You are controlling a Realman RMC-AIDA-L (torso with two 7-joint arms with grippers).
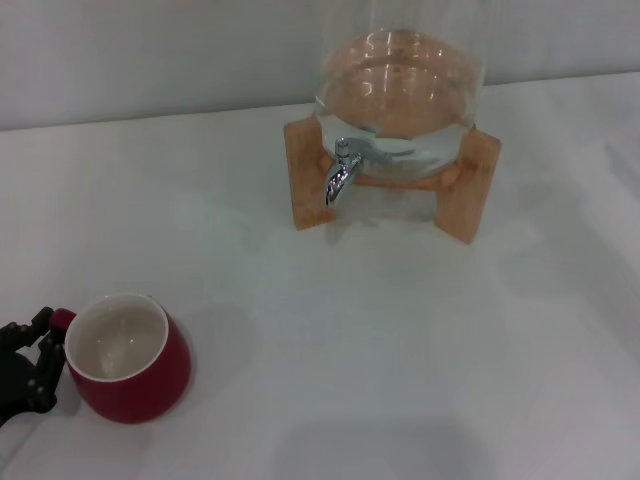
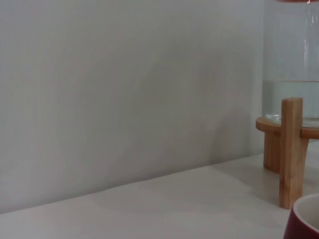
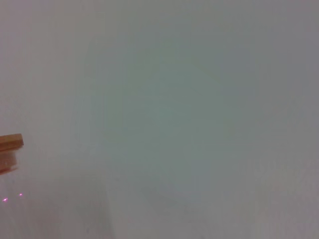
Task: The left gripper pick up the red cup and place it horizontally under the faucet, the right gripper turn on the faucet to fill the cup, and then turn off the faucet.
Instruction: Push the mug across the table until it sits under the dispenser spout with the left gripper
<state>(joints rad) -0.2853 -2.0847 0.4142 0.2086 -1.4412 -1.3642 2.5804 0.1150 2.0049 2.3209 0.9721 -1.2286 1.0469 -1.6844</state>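
Observation:
The red cup [image 1: 130, 358] stands upright on the white table at the near left, cream inside, its small handle pointing left. My left gripper [image 1: 45, 362] is at the bottom left edge of the head view, nearly closed, right beside the cup's handle side, with its fingertips [image 1: 38, 324] on the handle. The cup's rim also shows in the left wrist view [image 2: 305, 223]. The chrome faucet [image 1: 342, 172] points down from the clear glass dispenser [image 1: 400, 85] in its wooden stand [image 1: 470, 190] at the far centre. My right gripper is out of view.
The white table [image 1: 400, 350] runs from the cup to the stand. A pale wall is behind. The left wrist view shows a stand leg [image 2: 291, 149] and the glass [image 2: 294, 59]. The right wrist view shows only a wooden corner [image 3: 10, 142].

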